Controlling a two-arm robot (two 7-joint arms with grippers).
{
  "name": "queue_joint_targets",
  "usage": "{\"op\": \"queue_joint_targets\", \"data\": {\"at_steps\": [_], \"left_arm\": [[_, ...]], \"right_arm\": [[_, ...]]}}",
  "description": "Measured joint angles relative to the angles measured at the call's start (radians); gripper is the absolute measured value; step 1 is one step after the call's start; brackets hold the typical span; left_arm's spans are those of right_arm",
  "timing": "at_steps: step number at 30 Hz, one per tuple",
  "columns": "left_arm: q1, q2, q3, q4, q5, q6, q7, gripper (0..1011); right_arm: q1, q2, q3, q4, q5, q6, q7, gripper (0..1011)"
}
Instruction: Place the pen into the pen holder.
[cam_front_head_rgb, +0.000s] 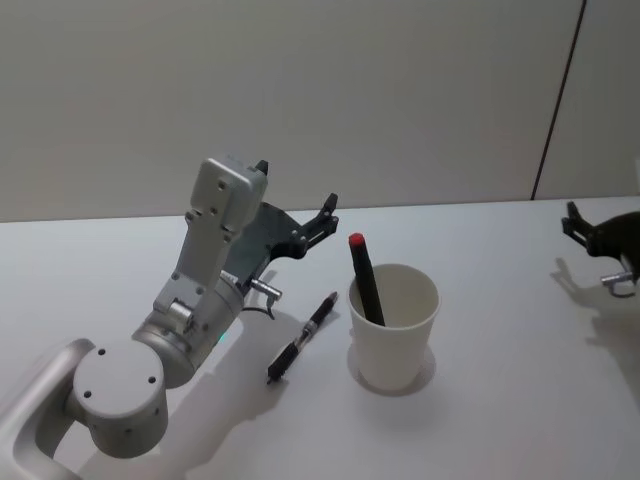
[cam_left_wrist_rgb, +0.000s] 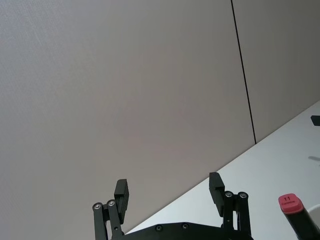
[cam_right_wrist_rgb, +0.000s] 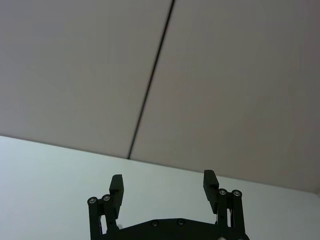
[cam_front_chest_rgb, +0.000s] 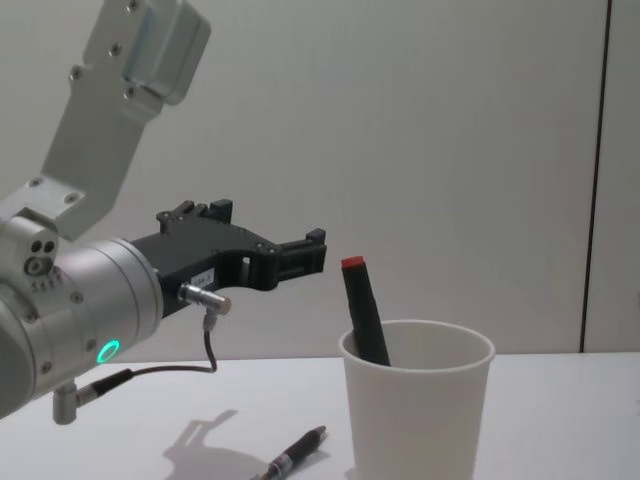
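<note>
Above the white surface (cam_front_head_rgb: 520, 400), the left end effector (cam_front_head_rgb: 296, 188) hangs with its fingers spread wide and nothing between them, up and to the left of the pen holder (cam_front_head_rgb: 393, 345). A red-capped pen (cam_front_head_rgb: 366, 282) stands inside that paper cup, leaning on its rim with the cap well above it. Just left of the cup, a black pen (cam_front_head_rgb: 303, 338) lies flat on the surface, not touching it. Far to the right, the right end effector (cam_front_head_rgb: 575, 225) sits low, fingers also wide and empty.
</note>
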Motion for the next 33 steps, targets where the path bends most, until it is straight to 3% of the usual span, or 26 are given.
{"op": "queue_joint_targets", "data": {"at_steps": [22,33], "left_arm": [[0.0,0.0,0.0,0.0,0.0,0.0,0.0,1001],[0.0,0.0,0.0,0.0,0.0,0.0,0.0,1001]], "right_arm": [[0.12,-0.068,0.011,0.279,-0.136,0.181,-0.241,1001],[0.125,-0.07,0.011,0.289,-0.139,0.185,-0.248,1002]]}}
